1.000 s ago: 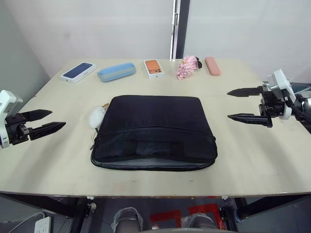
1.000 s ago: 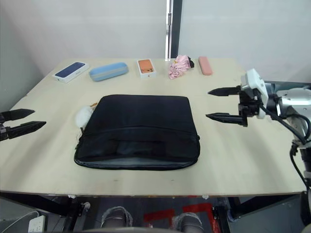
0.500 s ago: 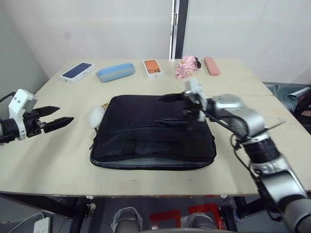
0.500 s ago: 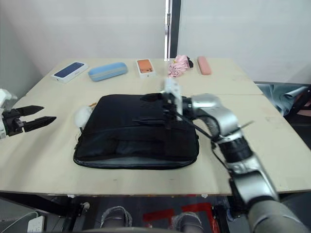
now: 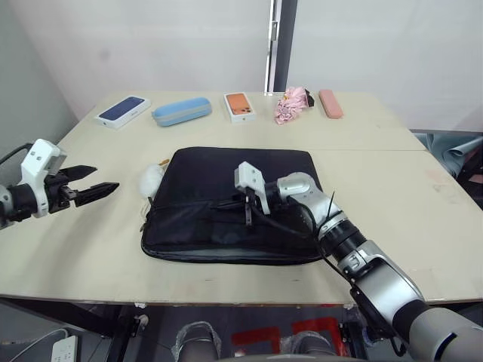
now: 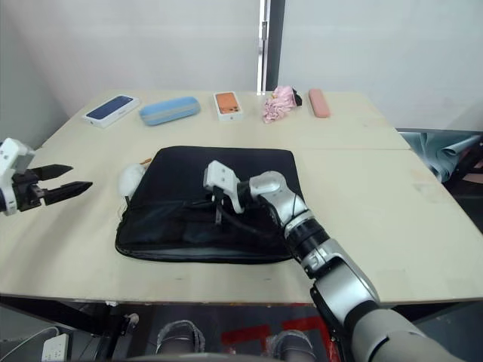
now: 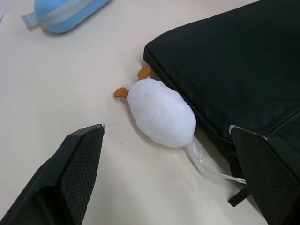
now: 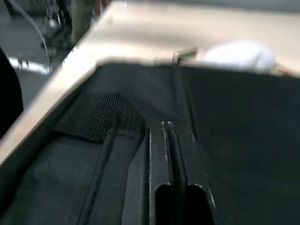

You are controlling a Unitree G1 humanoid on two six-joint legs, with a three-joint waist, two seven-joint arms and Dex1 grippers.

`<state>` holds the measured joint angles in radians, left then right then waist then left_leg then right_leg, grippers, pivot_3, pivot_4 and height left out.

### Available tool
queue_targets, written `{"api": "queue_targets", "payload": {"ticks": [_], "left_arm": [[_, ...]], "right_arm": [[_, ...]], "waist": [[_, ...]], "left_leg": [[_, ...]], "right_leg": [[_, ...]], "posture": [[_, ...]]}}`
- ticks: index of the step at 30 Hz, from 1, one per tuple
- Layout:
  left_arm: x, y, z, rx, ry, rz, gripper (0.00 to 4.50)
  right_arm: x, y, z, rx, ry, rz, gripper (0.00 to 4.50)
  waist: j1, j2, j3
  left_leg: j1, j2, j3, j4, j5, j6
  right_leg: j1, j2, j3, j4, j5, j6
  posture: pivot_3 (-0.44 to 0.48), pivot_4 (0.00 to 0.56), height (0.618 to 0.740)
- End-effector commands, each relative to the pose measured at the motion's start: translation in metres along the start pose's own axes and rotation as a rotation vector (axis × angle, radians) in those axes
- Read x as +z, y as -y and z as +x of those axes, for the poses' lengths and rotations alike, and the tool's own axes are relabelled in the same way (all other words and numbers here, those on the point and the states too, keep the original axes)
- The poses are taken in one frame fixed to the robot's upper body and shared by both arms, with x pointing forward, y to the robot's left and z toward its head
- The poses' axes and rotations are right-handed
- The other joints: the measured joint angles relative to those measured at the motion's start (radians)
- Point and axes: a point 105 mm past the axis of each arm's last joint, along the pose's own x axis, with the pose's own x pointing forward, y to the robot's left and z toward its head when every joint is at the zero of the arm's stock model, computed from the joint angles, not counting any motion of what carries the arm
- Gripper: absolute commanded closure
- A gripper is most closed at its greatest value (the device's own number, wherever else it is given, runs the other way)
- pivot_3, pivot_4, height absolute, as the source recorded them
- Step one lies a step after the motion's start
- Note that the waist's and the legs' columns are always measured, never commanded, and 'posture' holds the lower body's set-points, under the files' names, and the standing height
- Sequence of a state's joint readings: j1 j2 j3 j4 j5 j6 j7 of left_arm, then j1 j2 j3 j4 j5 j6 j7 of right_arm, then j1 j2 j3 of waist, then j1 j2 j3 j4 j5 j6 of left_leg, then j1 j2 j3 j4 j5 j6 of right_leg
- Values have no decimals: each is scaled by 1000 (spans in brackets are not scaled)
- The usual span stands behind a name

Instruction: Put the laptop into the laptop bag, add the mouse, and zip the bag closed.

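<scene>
Right gripper [image 5: 226, 205] fingers clenched together, resting on laptop bag [image 5: 204, 170]. Left gripper [image 5: 92, 181] fingers released, hovering over worktop [image 5: 392, 196].

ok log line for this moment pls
right gripper: shut, on laptop bag | left gripper: open, above table, apart from bag | plush charm: beside bag

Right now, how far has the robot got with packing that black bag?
Nothing looks finished. The black fabric laptop bag lies flat, with grey lining showing along its near edge, so it seems unzipped; what is inside is hidden. In hand: the right gripper rests on the bag, jaws shut. The left gripper hovers aside, jaws open. Left: zipping, at least.
</scene>
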<state>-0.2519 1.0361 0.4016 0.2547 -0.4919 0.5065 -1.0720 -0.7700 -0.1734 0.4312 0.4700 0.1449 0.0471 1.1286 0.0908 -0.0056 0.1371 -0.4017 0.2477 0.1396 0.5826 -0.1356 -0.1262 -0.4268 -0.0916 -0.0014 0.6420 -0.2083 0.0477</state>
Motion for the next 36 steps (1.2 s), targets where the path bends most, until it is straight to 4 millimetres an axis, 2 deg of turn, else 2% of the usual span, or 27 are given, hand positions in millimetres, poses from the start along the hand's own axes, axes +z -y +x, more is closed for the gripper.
{"api": "queue_targets", "payload": {"ticks": [1, 4, 9, 14, 20, 22, 30, 33, 36], "left_arm": [[6, -6, 11, 25, 17, 11, 0], [2, -11, 29, 30, 14, -2, 0], [-3, -18, 60, 33, 38, -81, 0], [-18, -22, 83, 46, -11, -103, 0], [-43, -13, 103, 8, -121, -122, 0], [-44, -13, 105, 9, -121, -121, 520], [-44, -15, 98, -16, -111, -122, 3353], [-38, -18, 84, -32, -64, -107, 4355], [-27, -21, 73, -34, 3, -112, 4436]], "right_arm": [[-29, -11, 3, 21, -94, 13, 4474], [-44, -9, -1, -15, -153, -3, 4474], [-47, -9, -3, -44, -147, 15, 4474], [-46, -5, -5, -75, -138, 31, 4474], [-44, -1, -8, -90, -144, 26, 4474], [-44, 0, -8, -91, -147, 28, 4500], [-45, -1, -7, -85, -152, 26, 4500], [-45, -1, -4, -86, -151, 38, 4500], [-45, 0, -1, -93, -145, 58, 4500]], "waist": [[-1, -3, -2], [-4, -4, -3], [1, -5, -4], [0, -5, -4], [1, -5, -4], [1, -5, -4], [4, -5, -4], [1, -5, -3], [-2, -4, -3]], "left_leg": [[1, 0, 0, 0, 0, 0], [4, 0, -1, 1, 0, -1], [18, 0, -2, 2, 0, -1], [18, -1, -4, 2, 0, -1], [17, -1, -4, 2, 0, -1], [17, -1, -4, 2, 0, -2], [18, -1, -5, -1, 0, -2], [18, -1, -6, -3, 0, -2], [17, 0, -6, -4, -1, -3]], "right_leg": [[1, 0, 0, 1, 0, 0], [4, 0, 0, 3, 0, 0], [17, -1, 1, 5, 0, 0], [17, 0, 0, 6, 0, -1], [17, 0, 0, 5, 0, -1], [17, 0, 0, 5, 0, -1], [17, -1, 0, 5, 0, -1], [17, -1, 0, 4, 0, -1], [15, -1, 0, 4, 0, -1]], "posture": [[0, 150, 740], [0, 150, 740], [0, 150, 740], [0, 150, 740], [0, 150, 740], [0, 150, 740], [0, 150, 740], [0, 150, 740], [0, 150, 740]]}}
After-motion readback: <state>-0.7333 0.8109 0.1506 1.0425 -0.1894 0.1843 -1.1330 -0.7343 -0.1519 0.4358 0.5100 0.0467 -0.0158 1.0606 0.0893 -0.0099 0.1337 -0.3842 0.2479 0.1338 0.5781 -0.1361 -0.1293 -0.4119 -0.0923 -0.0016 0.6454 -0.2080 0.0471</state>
